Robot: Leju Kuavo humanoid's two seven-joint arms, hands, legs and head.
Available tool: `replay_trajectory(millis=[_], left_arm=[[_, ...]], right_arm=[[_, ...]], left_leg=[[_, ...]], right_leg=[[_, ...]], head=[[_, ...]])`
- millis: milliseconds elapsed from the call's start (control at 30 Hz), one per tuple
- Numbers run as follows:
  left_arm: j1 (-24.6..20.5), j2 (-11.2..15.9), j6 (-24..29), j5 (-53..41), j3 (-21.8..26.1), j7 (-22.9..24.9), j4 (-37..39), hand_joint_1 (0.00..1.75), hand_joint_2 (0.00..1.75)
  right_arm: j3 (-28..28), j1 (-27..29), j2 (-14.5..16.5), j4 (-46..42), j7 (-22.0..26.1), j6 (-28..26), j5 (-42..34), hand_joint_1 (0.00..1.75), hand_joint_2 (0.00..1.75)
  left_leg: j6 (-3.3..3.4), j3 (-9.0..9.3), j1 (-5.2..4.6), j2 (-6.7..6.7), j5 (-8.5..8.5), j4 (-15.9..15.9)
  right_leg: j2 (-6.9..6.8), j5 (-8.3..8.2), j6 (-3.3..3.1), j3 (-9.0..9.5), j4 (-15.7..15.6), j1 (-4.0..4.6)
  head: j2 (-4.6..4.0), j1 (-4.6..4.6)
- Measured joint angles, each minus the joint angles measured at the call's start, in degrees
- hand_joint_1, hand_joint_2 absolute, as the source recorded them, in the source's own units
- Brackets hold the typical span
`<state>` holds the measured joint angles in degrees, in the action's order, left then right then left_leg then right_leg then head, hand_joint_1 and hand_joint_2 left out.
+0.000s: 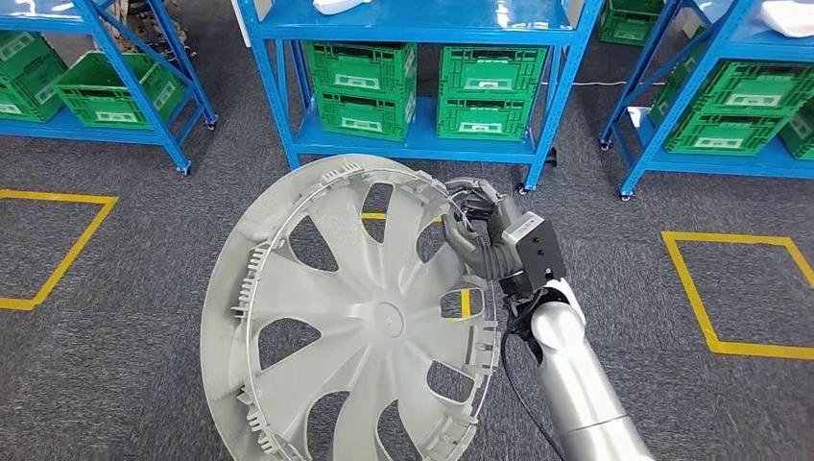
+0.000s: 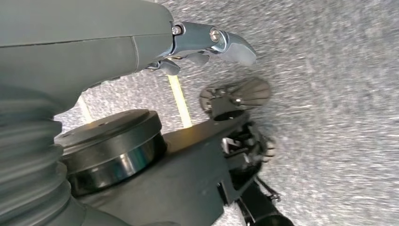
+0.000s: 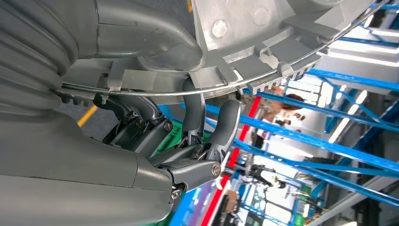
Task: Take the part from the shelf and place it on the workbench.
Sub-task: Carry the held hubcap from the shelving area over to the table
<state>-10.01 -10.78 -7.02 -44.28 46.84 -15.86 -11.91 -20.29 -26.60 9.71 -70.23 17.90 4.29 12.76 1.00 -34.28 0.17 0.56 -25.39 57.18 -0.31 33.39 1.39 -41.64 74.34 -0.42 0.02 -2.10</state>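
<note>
Large pale-grey plastic wheel cover with curved spokes (image 1: 355, 317), carried clear of the blue steel shelf (image 1: 422, 144) above grey carpet floor (image 1: 115, 346), right hand (image 1: 475, 230) clamped on its upper rim; judged light, stiff, thin-edged and awkwardly broad, best gripped at rim; left hand (image 2: 207, 47) empty, fingers curled.

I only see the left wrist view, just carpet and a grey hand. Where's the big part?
Observer: The right hand grips the wheel cover by its rim, in front of the robot.
Operator: Is it on the workbench yet?
Observer: No, it hangs above the carpet, facing blue shelves.
Operator: What's on the shelves?
Observer: Green crates on the lower level.
</note>
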Motion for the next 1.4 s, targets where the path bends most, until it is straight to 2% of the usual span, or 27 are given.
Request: replay_trajectory(millis=[33, 100, 133, 200, 267, 300, 367, 433, 467, 500, 533, 600, 667, 700, 767, 833, 933, 967, 1000, 1067, 1100, 1133, 1200, 1233, 1300, 1333, 1400], left_arm=[[0.0, 0.0, 0.0, 0.0, 0.0, 0.0, 0.0, 0.00, 1.75], [0.1, -0.1, 0.0, 0.1, 0.0, -0.1, 0.0, 0.00, 1.75], [0.1, -0.1, 0.0, 0.0, 0.0, -0.1, 0.0, 0.00, 1.75], [0.1, -0.2, 0.0, 0.0, 0.0, -0.1, 0.0, 0.00, 1.75], [0.1, -0.2, 0.0, 0.0, 0.0, 0.0, 0.0, 0.00, 1.75], [0.2, -0.2, 0.0, 0.0, 0.0, 0.1, 0.0, 0.00, 1.75], [0.3, -0.2, 0.0, 0.0, 0.0, 0.1, 0.0, 0.00, 1.75], [0.2, -0.2, 0.0, 0.0, 0.0, 0.1, 0.0, 0.00, 1.75], [0.2, -0.2, 0.0, 0.0, 0.0, 0.1, 0.0, 0.00, 1.75], [0.2, -0.2, 0.0, 0.0, 0.0, 0.1, 0.0, 0.00, 1.75], [0.2, -0.2, 0.0, 0.0, 0.0, 0.1, 0.0, 0.00, 1.75], [0.1, -0.2, 0.0, 0.1, 0.0, 0.1, 0.0, 0.00, 1.75], [-0.1, -0.1, 0.0, 0.2, 0.0, 0.0, -0.1, 0.00, 1.75], [-0.2, -0.1, 0.0, 0.3, 0.0, -0.1, -0.2, 0.00, 1.75], [-0.2, -0.1, 0.0, 0.3, 0.0, -0.2, -0.3, 0.00, 1.75], [-0.1, -0.1, 0.0, 0.3, 0.0, -0.2, -0.2, 0.00, 1.75], [-0.1, -0.2, -0.1, 0.3, 0.0, -0.2, -0.3, 0.00, 1.75], [-0.1, -0.2, -0.1, 0.3, 0.0, -0.3, -0.3, 0.00, 1.75], [0.0, -0.2, -0.1, 0.2, 0.0, -0.3, -0.2, 0.00, 1.75], [0.0, -0.2, -0.1, 0.0, 0.0, -0.3, -0.2, 0.00, 1.75], [0.0, -0.2, -0.1, -0.1, 0.0, -0.3, -0.2, 0.00, 1.75], [0.0, -0.2, -0.1, -0.1, 0.0, -0.3, -0.3, 0.00, 1.75], [0.0, -0.2, -0.1, -0.1, 0.0, -0.4, -0.3, 0.00, 1.75], [0.0, -0.2, 0.0, -0.1, 0.0, -0.5, -0.3, 0.00, 1.75], [0.1, -0.2, 0.0, -0.1, 0.0, -0.6, -0.3, 0.00, 1.75], [0.1, -0.2, 0.0, -0.1, 0.0, -0.6, -0.3, 0.00, 1.75], [0.2, -0.2, 0.0, -0.1, 0.0, -0.6, -0.3, 0.00, 1.75]], right_arm=[[0.0, 0.2, -0.1, 0.0, 0.2, -0.1, 0.1, 1.75, 1.75], [0.0, 0.3, -0.2, -0.2, 0.4, -0.2, 0.4, 1.75, 1.75], [0.0, 0.3, -0.2, -0.4, 0.4, -0.3, 0.6, 1.75, 1.75], [0.1, 0.4, -0.2, -1.0, 0.4, -0.6, 0.9, 1.75, 1.75], [0.2, 0.6, -0.2, -1.2, 0.4, -0.7, 1.0, 1.75, 1.75], [0.2, 0.7, -0.3, -1.2, 0.4, -0.7, 1.1, 1.75, 1.75], [0.2, 0.8, -0.3, -1.3, 0.4, -0.7, 1.2, 1.75, 1.75], [0.3, 0.8, -0.3, -1.4, 0.5, -0.8, 1.2, 1.75, 1.75], [0.3, 0.9, -0.3, -1.4, 0.5, -0.8, 1.3, 1.75, 1.75], [0.3, 0.9, -0.3, -1.4, 0.5, -0.8, 1.3, 1.75, 1.75], [0.3, 1.0, -0.3, -1.5, 0.5, -0.8, 1.4, 1.75, 1.75], [0.3, 1.0, -0.3, -1.7, 0.5, -0.7, 1.6, 1.75, 1.75], [0.3, 0.8, -0.2, -2.0, 0.5, -0.6, 1.7, 1.75, 1.75], [0.3, 0.7, -0.2, -2.2, 0.5, -0.6, 1.7, 1.75, 1.75], [0.3, 0.5, -0.1, -2.2, 0.5, -0.5, 1.6, 1.75, 1.75], [0.3, 0.5, -0.1, -2.2, 0.5, -0.4, 1.6, 1.75, 1.75], [0.4, 0.5, -0.1, -2.2, 0.4, -0.3, 1.6, 1.75, 1.75], [0.4, 0.5, -0.1, -2.2, 0.4, -0.3, 1.6, 1.75, 1.75], [0.4, 0.5, -0.2, -2.2, 0.4, -0.3, 1.6, 1.75, 1.75], [0.4, 0.6, -0.2, -2.3, 0.3, -0.3, 1.6, 1.75, 1.75], [0.4, 0.5, -0.2, -2.3, 0.3, -0.3, 1.6, 1.75, 1.75], [0.4, 0.5, -0.2, -2.3, 0.3, -0.3, 1.6, 1.75, 1.75], [0.4, 0.4, -0.1, -2.6, 0.2, -0.3, 1.6, 1.75, 1.75], [0.4, 0.4, -0.1, -2.7, 0.2, -0.2, 1.6, 1.75, 1.75], [0.4, 0.4, -0.1, -2.8, 0.1, -0.2, 1.6, 1.75, 1.75], [0.4, 0.4, -0.1, -2.8, 0.1, -0.2, 1.6, 1.75, 1.75], [0.4, 0.3, 0.0, -2.8, 0.1, -0.2, 1.6, 1.75, 1.75]], left_leg=[[-0.13, -1.27, 0.03, 0.04, 0.69, 0.4], [-0.56, -3.62, 0.07, 0.08, 1.90, 1.2], [-0.86, -4.52, 0.04, 0.08, 2.42, 1.7], [-1.57, -5.40, -0.04, 0.06, 3.56, 2.0], [-2.35, -5.67, 0.10, 0.05, 4.81, 1.6], [-2.72, -5.92, 0.21, -0.01, 4.49, 1.6], [-3.29, -6.97, 0.38, -0.16, 0.41, 4.5], [-3.67, -8.32, 0.41, -0.26, -5.80, 11.5], [-3.77, -8.64, 0.41, -0.27, -7.37, 15.1], [-3.75, -8.37, 0.39, -0.28, -7.51, 17.6], [-3.59, -7.31, 0.37, -0.29, -6.43, 18.2], [-2.78, -2.28, 0.12, -0.37, -4.09, 13.7], [-1.86, 4.51, -0.40, -0.39, -5.17, 4.8], [-1.57, 6.59, -0.67, -0.40, -6.10, 1.6], [-1.20, 7.23, -0.83, -0.35, -6.12, -0.7], [-0.36, 6.25, -0.64, -0.15, -4.59, -1.1], [0.26, 3.71, -0.40, 0.04, -2.16, -1.1], [0.20, 2.66, -0.38, 0.06, -1.39, -1.0], [0.11, 1.51, -0.33, 0.11, -0.64, -0.8], [-0.25, -0.92, -0.14, 0.21, 0.66, 0.0], [-0.51, -2.04, -0.02, 0.22, 1.17, 0.5], [-0.80, -3.03, 0.00, 0.18, 1.57, 1.2], [-1.52, -4.24, -0.07, 0.10, 2.35, 2.1], [-1.91, -4.51, -0.07, 0.07, 2.83, 2.2], [-2.70, -4.83, 0.13, 0.04, 3.59, 2.0], [-3.04, -5.22, 0.25, -0.02, 2.78, 2.5], [-3.61, -6.69, 0.39, -0.18, -1.90, 6.5]], right_leg=[[0.00, -1.49, 0.05, 1.16, 0.0, -0.09], [0.01, -3.52, 0.02, 6.25, -5.0, -0.25], [0.07, -2.92, -0.19, 9.37, -9.1, -0.20], [0.18, -0.93, -0.87, 12.77, -14.6, 0.05], [0.12, -1.39, -1.89, 12.29, -15.5, 0.21], [0.04, -2.08, -2.41, 11.80, -15.5, 0.19], [-0.11, -3.67, -3.27, 10.38, -15.7, 0.02], [-0.10, -5.23, -3.58, 8.54, -15.7, 0.11], [-0.12, -6.01, -3.60, 7.59, -15.6, 0.20], [-0.14, -6.81, -3.59, 6.63, -15.6, 0.31], [-0.15, -7.57, -3.55, 5.68, -15.5, 0.42], [-0.16, -9.04, -3.44, 3.98, -15.4, 0.63], [-0.20, -10.32, -3.12, 2.92, -15.4, 0.85], [-0.27, -10.95, -2.86, 2.71, -15.5, 0.82], [-0.43, -12.22, -2.13, 2.50, -15.9, 0.70], [-0.22, -10.84, -1.38, 1.82, -15.0, 0.54], [0.13, -2.34, -0.56, -0.56, -6.5, 0.21], [0.14, -0.58, -0.34, -1.16, -2.8, 0.09], [0.14, -0.30, -0.14, -1.23, -0.1, -0.01], [0.14, -2.93, 0.12, 1.11, 0.2, -0.21], [0.13, -4.15, 0.23, 3.75, -2.4, -0.35], [0.14, -4.03, 0.32, 6.99, -6.4, -0.41], [0.27, -1.83, -0.24, 11.79, -13.0, -0.32], [0.33, -0.94, -0.73, 12.64, -14.7, -0.13], [0.27, -1.47, -1.83, 11.95, -15.2, -0.04], [0.23, -2.04, -2.34, 11.38, -15.3, -0.07], [0.17, -3.28, -3.05, 9.99, -15.4, -0.21]], head=[[0.00, 0.03], [0.00, 0.06], [0.00, 0.07], [0.00, 0.07], [0.00, 0.10], [0.00, 0.09], [0.00, -0.17], [0.00, -0.48], [0.00, -0.52], [0.00, -0.55], [0.00, -0.58], [0.00, -0.60], [0.00, -0.57], [0.00, -0.56], [0.00, -0.62], [0.00, -0.64], [0.00, -0.27], [0.00, -0.21], [0.00, -0.18], [0.00, -0.16], [0.00, -0.15], [0.00, -0.10], [0.00, -0.03], [0.00, -0.01], [0.00, 0.02], [0.00, -0.04], [0.00, -0.26]])
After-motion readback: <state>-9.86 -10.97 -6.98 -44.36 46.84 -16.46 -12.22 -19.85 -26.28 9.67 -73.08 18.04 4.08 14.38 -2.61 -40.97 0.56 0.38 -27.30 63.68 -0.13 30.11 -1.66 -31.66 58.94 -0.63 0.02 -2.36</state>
